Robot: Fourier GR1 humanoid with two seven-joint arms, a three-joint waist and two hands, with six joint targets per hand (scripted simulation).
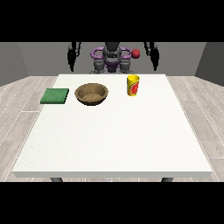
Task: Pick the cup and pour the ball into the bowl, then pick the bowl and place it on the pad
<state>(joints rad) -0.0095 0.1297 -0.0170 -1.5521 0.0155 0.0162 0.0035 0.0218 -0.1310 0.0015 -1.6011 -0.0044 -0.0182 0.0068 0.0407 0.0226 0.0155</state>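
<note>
A yellow cup (pixel 133 85) with a red mark stands upright on the white table (pixel 113 135), right of centre near the far edge. Whether a ball lies inside it I cannot tell. Left of the cup sits a brown wooden bowl (pixel 91 93), and further left a flat green pad (pixel 55 96) lies at the table's left edge. The hand at the view's left (pixel 71 60) hangs down beside the robot's body, behind the table. The hand at the view's right (pixel 153 57) hangs the same way. Both are far from the cup and the bowl.
A small red ball-like shape (pixel 136 53) shows at the robot's torso, above the cup. The table's near half is bare white surface. Grey wood-pattern floor surrounds the table.
</note>
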